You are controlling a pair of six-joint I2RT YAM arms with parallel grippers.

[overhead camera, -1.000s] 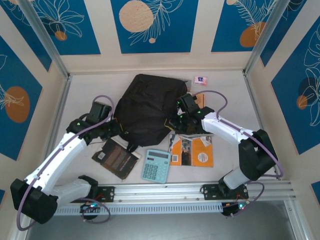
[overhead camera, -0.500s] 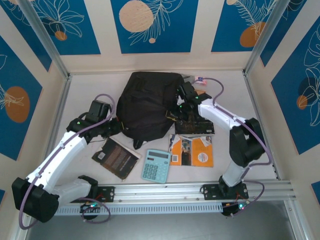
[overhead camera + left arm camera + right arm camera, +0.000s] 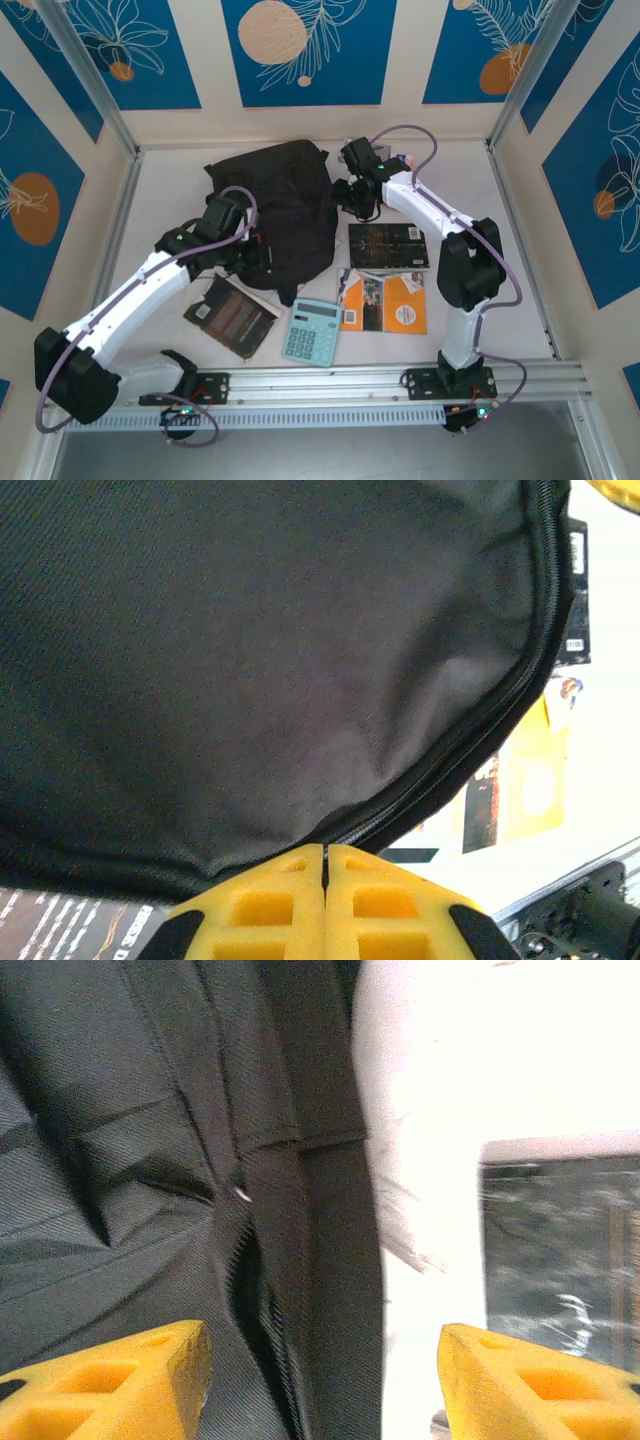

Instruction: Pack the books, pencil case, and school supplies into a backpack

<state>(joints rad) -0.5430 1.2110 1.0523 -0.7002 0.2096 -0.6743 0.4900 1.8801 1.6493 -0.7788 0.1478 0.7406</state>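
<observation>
Backpack (image 3: 275, 205) lies slumped at the far middle of the table (image 3: 470, 190), and the zip run along its near edge appears shut. Black book (image 3: 388, 245), orange books (image 3: 385, 300), calculator (image 3: 311, 331) and dark brown book (image 3: 232, 315) lie on the table just in front of it, so none of these is judged packed yet.

Left gripper (image 3: 325, 868) sits at the bag's near hem with its fingers pressed together against the zip seam. Whether a fold of fabric is caught between them cannot be told. Its likely purpose is to anchor or tug the bag so the opening can be worked. The left arm stretches low from its base, forearm angled up and right to the bag.

Right gripper (image 3: 322, 1360) hangs spread wide over the bag's right edge and strap, holding nothing, apparently poised to take a strap or zip. The right arm bends at the elbow beside the black book, with the forearm reaching far-left and the wrist turned down.
</observation>
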